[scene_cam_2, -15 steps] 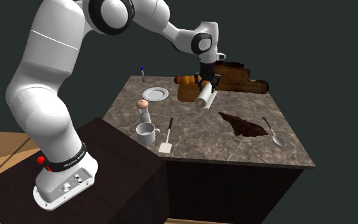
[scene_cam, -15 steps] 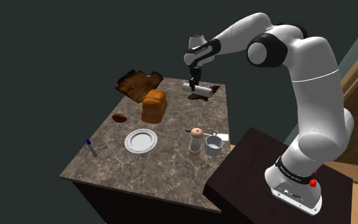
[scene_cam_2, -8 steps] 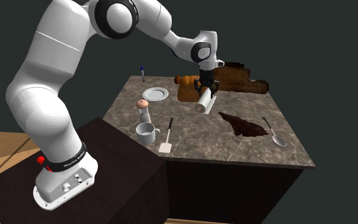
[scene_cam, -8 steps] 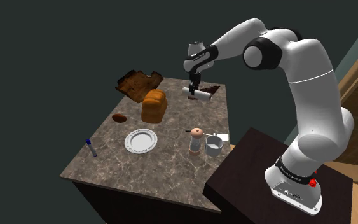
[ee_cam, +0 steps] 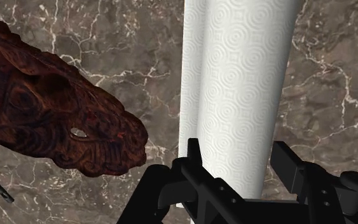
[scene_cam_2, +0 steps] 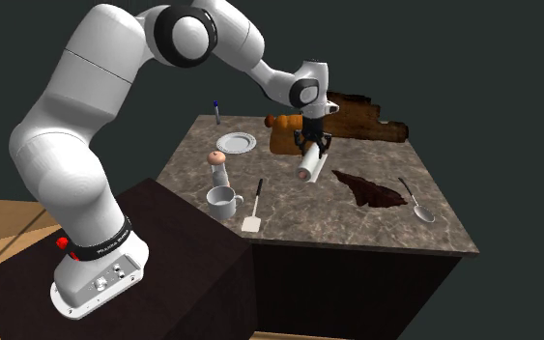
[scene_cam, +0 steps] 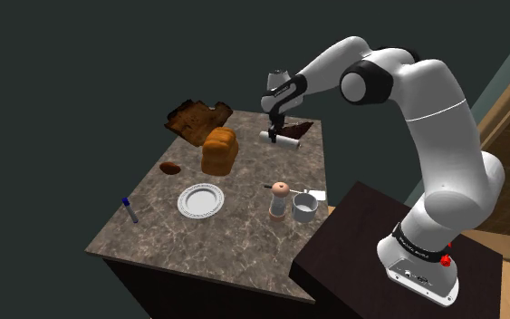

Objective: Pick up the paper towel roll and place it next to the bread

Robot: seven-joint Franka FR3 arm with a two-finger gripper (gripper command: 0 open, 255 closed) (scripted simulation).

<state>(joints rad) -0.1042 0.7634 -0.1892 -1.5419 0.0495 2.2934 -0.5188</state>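
The white paper towel roll hangs clasped in my black gripper a little above the marble counter, near its far edge in the shoulder view. In the second exterior view the roll tilts down from the gripper. In the wrist view, both fingers press the roll from either side, so the gripper is shut on it. The brown bread loaf stands on the counter toward the shoulder view's left of the roll, a short gap away; the second exterior view has the loaf behind the gripper.
A dark brown flat piece lies on the counter beside the roll. A ragged dark brown thing sits behind the bread. Nearer the stand are a plate, a shaker, a mug, a spatula and a pen; a spoon lies beyond the flat piece.
The gripper has turned with the roll in it, and the roll now hangs more steeply and slightly nearer the counter's middle. The arm's elbow has shifted toward the shoulder view's left.
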